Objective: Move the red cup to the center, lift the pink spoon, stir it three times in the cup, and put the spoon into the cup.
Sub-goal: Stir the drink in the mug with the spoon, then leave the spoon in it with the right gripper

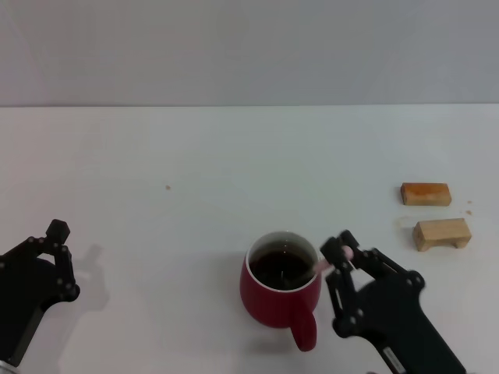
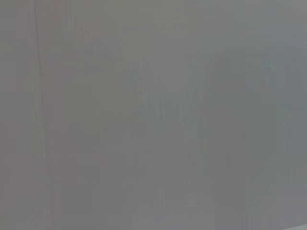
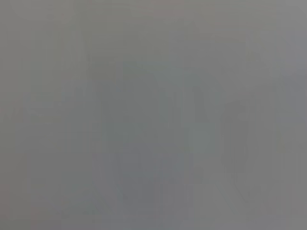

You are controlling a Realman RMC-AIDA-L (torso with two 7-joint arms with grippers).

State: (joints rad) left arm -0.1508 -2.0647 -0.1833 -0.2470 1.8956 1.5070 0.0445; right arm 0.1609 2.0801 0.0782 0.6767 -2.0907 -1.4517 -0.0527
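Note:
The red cup stands near the table's front middle in the head view, holding dark liquid, its loop handle turned toward me. The pink spoon leans over the cup's right rim, its pale handle pinched in my right gripper and its lower part down in the liquid. That gripper sits just right of the cup, shut on the handle. My left gripper rests at the far left front, away from the cup. Both wrist views show only flat grey.
Two tan wooden blocks lie at the right: one farther back, one nearer. The white table stretches back to a grey wall.

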